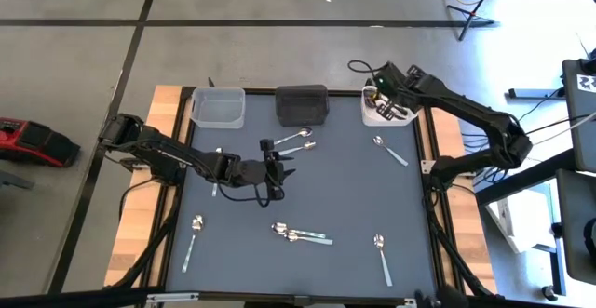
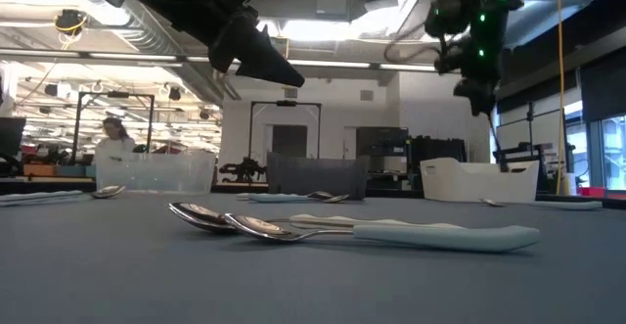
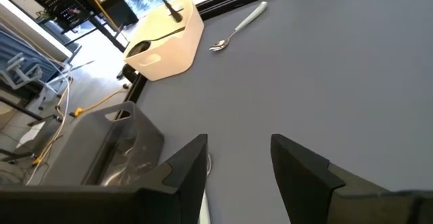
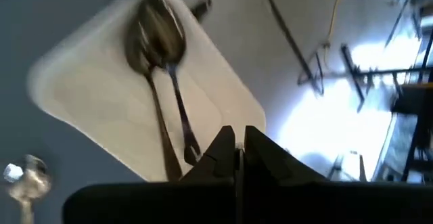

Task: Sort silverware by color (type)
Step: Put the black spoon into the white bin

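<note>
Several slim spoons lie flat on the dark mat: a pair (image 1: 300,141) by the black bin (image 1: 303,103), a pale-handled pair (image 1: 300,235) (image 2: 293,228) near the front, and singles (image 1: 390,150), (image 1: 382,257), (image 1: 193,237), (image 1: 216,174). Two dark spoons (image 4: 159,41) lie in the white bin (image 1: 371,114) (image 4: 81,88). My left gripper (image 1: 277,166) (image 3: 238,160) hangs open above the mat's middle, raised clear of it (image 2: 262,55). My right gripper (image 1: 379,92) (image 4: 239,149) is shut and hovers over the white bin. The clear bin (image 1: 219,106) stands at the far left. My right gripper points down over the white bin. One dark spoon's handle (image 4: 191,146) runs up to the fingertips and disappears behind one of them. I cannot tell whether the fingers touch it.
The three bins stand in a row along the mat's far edge. Wooden table borders (image 1: 168,113) flank the mat. Open mat lies between the scattered spoons, mostly at centre right. A person (image 2: 115,140) sits far off in the room behind.
</note>
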